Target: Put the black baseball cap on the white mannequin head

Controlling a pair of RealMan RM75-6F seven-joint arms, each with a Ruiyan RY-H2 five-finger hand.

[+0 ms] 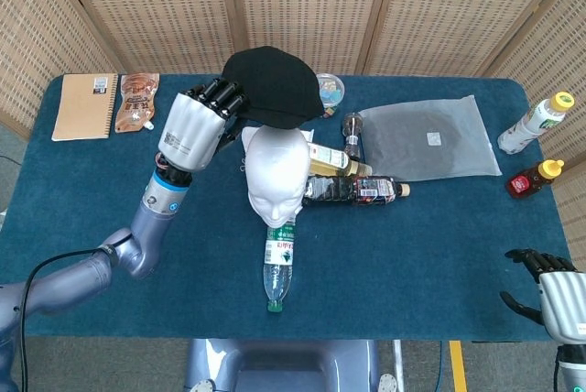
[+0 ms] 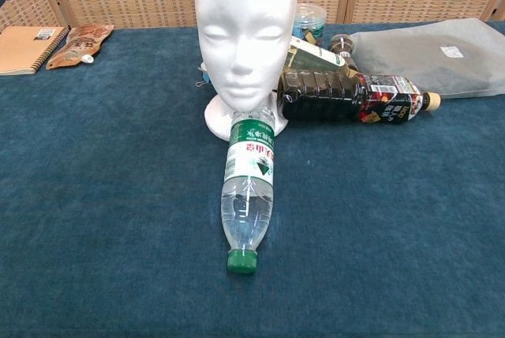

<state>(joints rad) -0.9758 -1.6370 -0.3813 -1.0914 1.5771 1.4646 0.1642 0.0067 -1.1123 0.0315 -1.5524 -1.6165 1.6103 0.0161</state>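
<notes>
A clear water bottle point(image 2: 248, 196) with a green cap lies at the desk's point(image 1: 439, 255) centre, its cap pointing toward 6 o'clock. A dark drink bottle point(image 2: 347, 97) lies toward 3 o'clock beside a grey plastic bag point(image 1: 428, 138). A notebook point(image 1: 84, 105) and snack pouch point(image 1: 135, 99) sit at 10 o'clock.

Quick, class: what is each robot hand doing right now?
Left robot hand: holding the cap above the mannequin head.
Right robot hand: open, holding nothing.

This looks like a robot test room or lab: a table point(image 1: 110, 255) covered in blue cloth stands before woven wicker screens point(image 1: 302, 7), strewn with staged odds and ends such as bottles point(image 1: 279, 259), a notebook point(image 1: 85, 104) and a plastic bag point(image 1: 428, 138).
</notes>
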